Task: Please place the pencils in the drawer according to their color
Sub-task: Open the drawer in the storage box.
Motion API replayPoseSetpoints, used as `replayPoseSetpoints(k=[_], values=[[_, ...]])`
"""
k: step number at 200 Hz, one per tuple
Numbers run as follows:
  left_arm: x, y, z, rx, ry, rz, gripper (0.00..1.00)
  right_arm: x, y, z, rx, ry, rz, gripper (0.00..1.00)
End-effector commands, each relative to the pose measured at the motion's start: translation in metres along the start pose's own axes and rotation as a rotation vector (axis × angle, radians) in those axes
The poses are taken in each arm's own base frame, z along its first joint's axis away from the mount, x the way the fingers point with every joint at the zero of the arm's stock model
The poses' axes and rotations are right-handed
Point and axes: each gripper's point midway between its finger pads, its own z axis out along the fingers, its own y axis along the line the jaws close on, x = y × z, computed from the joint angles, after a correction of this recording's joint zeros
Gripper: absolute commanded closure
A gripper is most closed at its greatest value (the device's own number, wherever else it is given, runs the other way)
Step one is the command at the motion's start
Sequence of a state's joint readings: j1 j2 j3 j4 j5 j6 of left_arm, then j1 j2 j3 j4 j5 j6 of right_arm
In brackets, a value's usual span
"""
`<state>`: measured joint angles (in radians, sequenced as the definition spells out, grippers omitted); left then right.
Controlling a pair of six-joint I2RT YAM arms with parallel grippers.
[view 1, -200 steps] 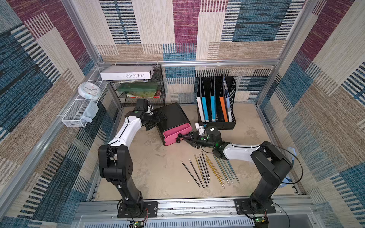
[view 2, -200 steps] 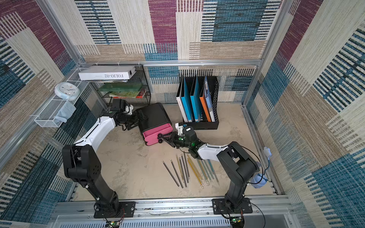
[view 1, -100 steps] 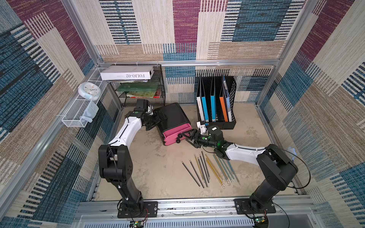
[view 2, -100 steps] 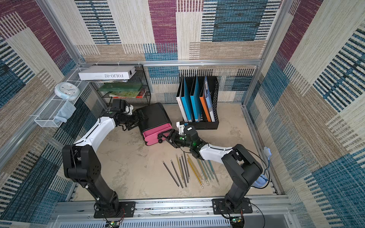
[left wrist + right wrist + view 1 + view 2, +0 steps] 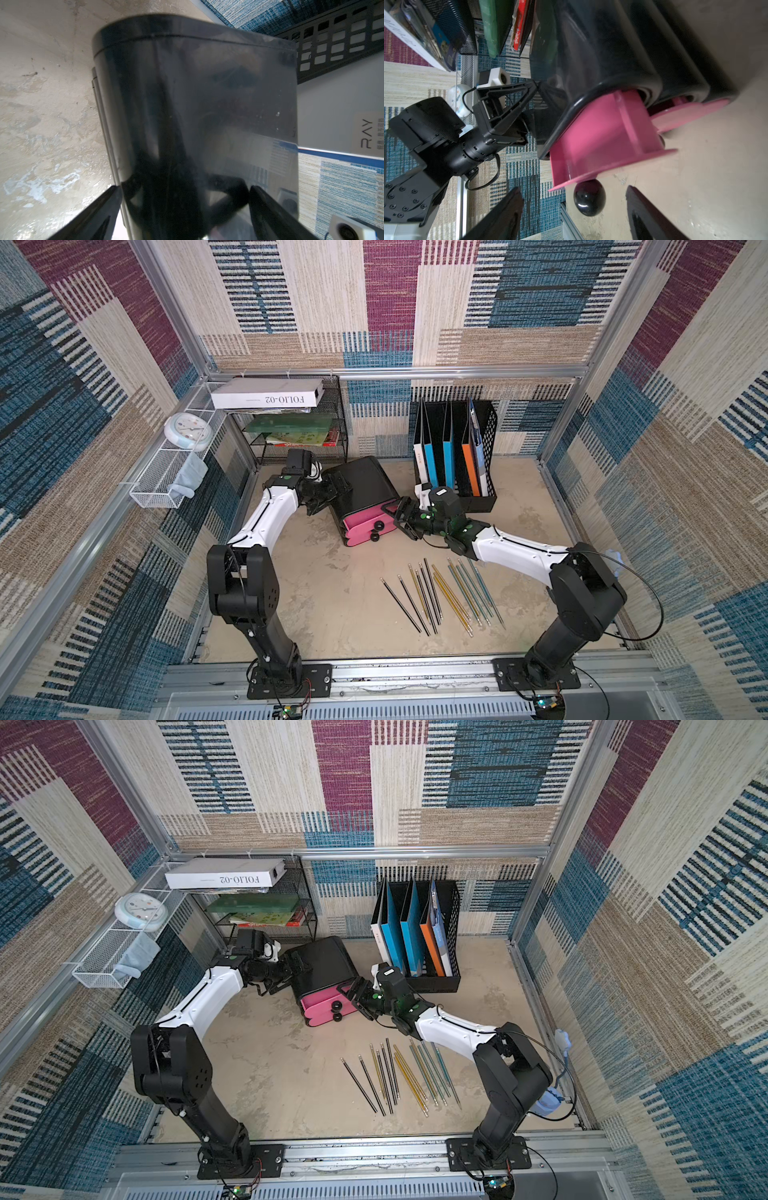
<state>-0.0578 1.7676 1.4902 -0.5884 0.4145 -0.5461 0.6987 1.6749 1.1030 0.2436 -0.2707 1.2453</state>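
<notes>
While the top drawer (image 5: 602, 128) stands only part-way out, hazards are listed from the left.

1. Left fingers (image 5: 93, 214): spread wide at the rear of the drawer chest (image 5: 365, 485), with its black casing between them. Contact is unclear from the wrist view. Hazard: unbraced, the chest may skid or swing on the surface (image 5: 332, 593).
2. Top drawer: pink, drawn partly out of the casing. Hazard: the opening is probably too short for long pencils, which could jam or tip out.
3. Knob (image 5: 589, 197): round and black, lying between the right fingers (image 5: 500, 216), which are open and touch it on neither side. Hazard: a careless retreat may clip it and nudge the drawer shut.
4. Pencils (image 5: 440, 593): a loose row on the surface, well apart from the chest. Black, yellow and teal are close-packed, with one yellow among the black. Hazard: two lifted together, or the wrong colour.
</notes>
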Motion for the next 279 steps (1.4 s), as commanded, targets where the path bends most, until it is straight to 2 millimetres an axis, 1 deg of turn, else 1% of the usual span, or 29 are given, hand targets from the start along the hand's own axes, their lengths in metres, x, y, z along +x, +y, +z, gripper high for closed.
replayPoseSetpoints(k=[1, 15, 37, 54, 111, 142, 177, 237, 279], values=[[0.036, 0.045, 0.004, -0.195, 0.122, -0.059, 0.02, -0.003, -0.029, -0.006, 0.171, -0.027, 0.044, 0.18], [0.036, 0.045, 0.004, -0.192, 0.122, -0.06, 0.02, -0.005, -0.032, -0.006, 0.197, -0.037, 0.058, 0.18], [0.035, 0.043, 0.004, -0.185, 0.119, -0.059, 0.02, -0.01, -0.026, -0.004, 0.197, -0.05, 0.055, 0.18], [0.036, 0.043, 0.006, -0.18, 0.122, -0.062, 0.02, -0.014, -0.026, 0.0, 0.219, -0.052, 0.054, 0.18], [0.04, 0.045, 0.009, -0.173, 0.133, -0.064, 0.02, -0.013, -0.041, 0.014, 0.272, -0.038, 0.084, 0.19], [0.041, 0.046, 0.011, -0.169, 0.136, -0.066, 0.02, -0.011, -0.045, 0.015, 0.285, -0.03, 0.091, 0.19], [0.042, 0.046, 0.014, -0.164, 0.138, -0.067, 0.02, -0.005, -0.052, 0.006, 0.308, -0.02, 0.097, 0.2], [0.042, 0.047, 0.017, -0.161, 0.144, -0.072, 0.02, 0.009, -0.068, -0.015, 0.335, -0.002, 0.118, 0.21], [0.041, 0.047, 0.017, -0.16, 0.142, -0.071, 0.02, 0.016, -0.069, -0.031, 0.331, 0.004, 0.12, 0.21]])
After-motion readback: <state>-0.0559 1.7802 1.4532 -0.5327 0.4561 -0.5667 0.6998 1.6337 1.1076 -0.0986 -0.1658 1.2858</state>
